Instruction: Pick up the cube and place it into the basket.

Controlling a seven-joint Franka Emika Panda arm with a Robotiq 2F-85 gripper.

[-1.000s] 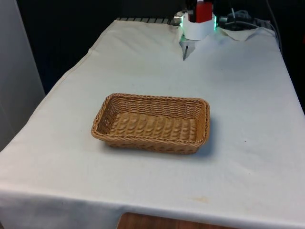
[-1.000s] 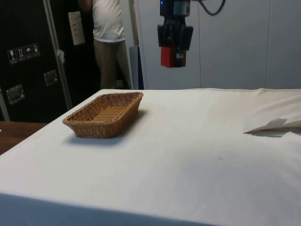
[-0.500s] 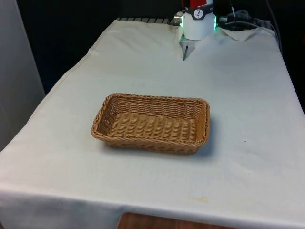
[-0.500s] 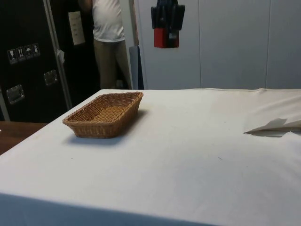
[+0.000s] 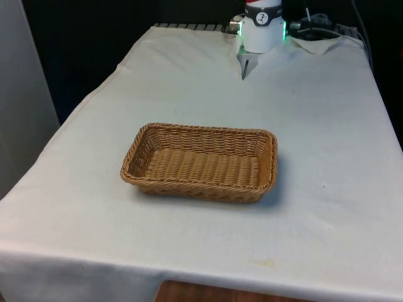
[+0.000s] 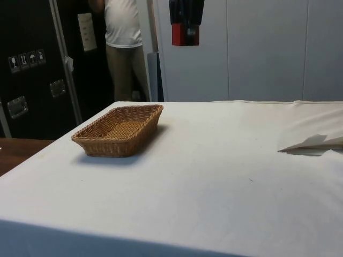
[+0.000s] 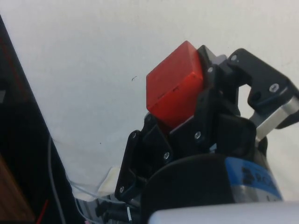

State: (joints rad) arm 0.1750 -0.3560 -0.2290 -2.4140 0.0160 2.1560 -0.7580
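A wicker basket [image 6: 119,130] sits empty on the white table's [image 6: 225,171] left side. High above, right of it, the gripper [image 6: 185,29] clamps the red cube [image 6: 185,34]. Best carry it over the basket's middle, lower, then release.

Red cube [image 6: 185,34], black claw [image 6: 185,21], tan woven basket [image 5: 200,162], white cloth [image 5: 315,126].

A: Claw [image 6: 186,33], side view?
B: Upper part cut off by the picture's top edge; only the fingers clamped on the red cube [image 6: 185,34] show.

A: Cube, wrist view?
B: Far side hidden behind the black fingers [image 7: 219,93].

A: Person [image 6: 122,48] standing beyond the claw?
B: Head cut off by the top edge; lower legs hidden behind the desk [image 6: 214,160].
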